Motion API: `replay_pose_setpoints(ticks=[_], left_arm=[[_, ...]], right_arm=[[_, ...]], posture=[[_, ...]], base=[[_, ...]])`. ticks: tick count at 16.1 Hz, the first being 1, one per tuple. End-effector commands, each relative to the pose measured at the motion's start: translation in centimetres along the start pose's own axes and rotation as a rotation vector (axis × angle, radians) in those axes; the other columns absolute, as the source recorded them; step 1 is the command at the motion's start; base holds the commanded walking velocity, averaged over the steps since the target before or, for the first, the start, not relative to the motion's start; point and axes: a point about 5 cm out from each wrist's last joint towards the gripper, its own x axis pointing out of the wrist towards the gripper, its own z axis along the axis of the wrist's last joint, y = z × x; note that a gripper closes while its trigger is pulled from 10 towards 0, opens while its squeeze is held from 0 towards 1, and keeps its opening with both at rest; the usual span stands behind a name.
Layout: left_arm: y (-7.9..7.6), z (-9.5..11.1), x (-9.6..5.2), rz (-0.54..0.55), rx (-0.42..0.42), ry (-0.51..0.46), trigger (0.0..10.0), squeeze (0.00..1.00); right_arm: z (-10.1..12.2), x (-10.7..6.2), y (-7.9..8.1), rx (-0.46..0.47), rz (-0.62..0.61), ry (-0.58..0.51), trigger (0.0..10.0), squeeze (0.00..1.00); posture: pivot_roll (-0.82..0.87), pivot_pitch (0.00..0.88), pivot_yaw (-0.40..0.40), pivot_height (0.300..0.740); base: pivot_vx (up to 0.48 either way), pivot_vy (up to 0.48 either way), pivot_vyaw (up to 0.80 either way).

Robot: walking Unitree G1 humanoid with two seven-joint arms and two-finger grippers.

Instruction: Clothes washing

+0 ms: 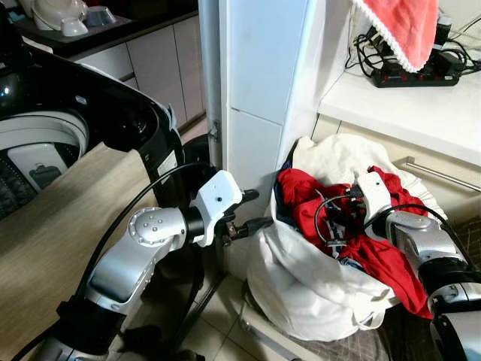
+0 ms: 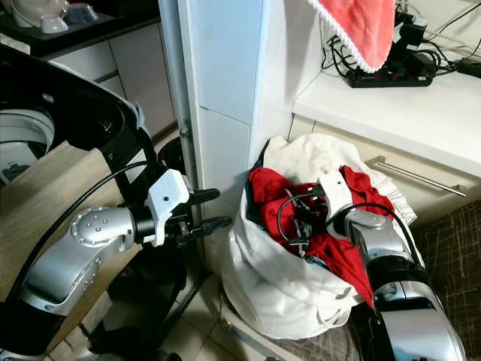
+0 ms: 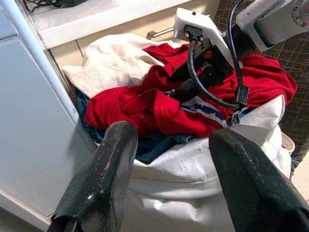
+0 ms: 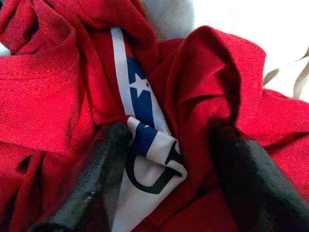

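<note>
Presently the right hand (image 4: 159, 159) is sunk among the clothes at the top of the white laundry bag (image 1: 301, 286), which stands on the floor against the white column (image 1: 259, 90) and before the drawer front (image 1: 443, 188) under the white surface (image 1: 421, 105); its two black fingers (image 4: 96, 179) stand spread, bedded in the folds of the red garment (image 4: 53, 92), with a white, blue and red printed patch (image 4: 145, 145) of fabric lying directly between them; nothing is pinched. The red garment drapes over the bag's rim beneath the right forearm; a cream cloth (image 1: 338, 154) is heaped behind it, and a dark blue item (image 3: 159, 145) lies under the red near the bag's edge. The left hand (image 1: 252, 210) hovers just beside the bag on the column side, apart from the fabric, fingers (image 3: 101, 183) spread and pointing toward the bag's contents. The washing machine (image 1: 45, 143), with its lid raised, stands at the robot's left, well apart from the bag. A pink towel (image 1: 402, 26) hangs above the surface, near a black power strip (image 1: 417, 75).
</note>
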Motion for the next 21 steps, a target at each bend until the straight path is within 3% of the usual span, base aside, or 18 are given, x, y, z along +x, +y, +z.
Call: replay_pose_setpoints(ticks=[1,10,21], left_arm=[[-0.1,0.3,-0.2,-0.003,0.019,0.004,10.0,0.00],[-0.1,0.3,-0.2,-0.008,0.014,0.008,10.0,0.00],[0.0,0.2,-0.1,0.002,0.021,0.013,10.0,0.00]], right_arm=[[0.2,0.1,0.1,0.005,0.012,-0.003,0.0,0.00],[0.3,-0.1,-0.3,0.001,0.039,-0.014,0.0,0.00],[2.0,-0.9,-0.5,0.178,0.160,-0.150,0.0,0.00]], posture=[[-0.06,0.000,0.014,0.740],[-0.07,0.000,0.015,0.740],[-0.06,0.000,0.010,0.740]], base=[[0.000,0.000,0.00],[0.000,0.000,0.00],[0.000,0.000,0.00]])
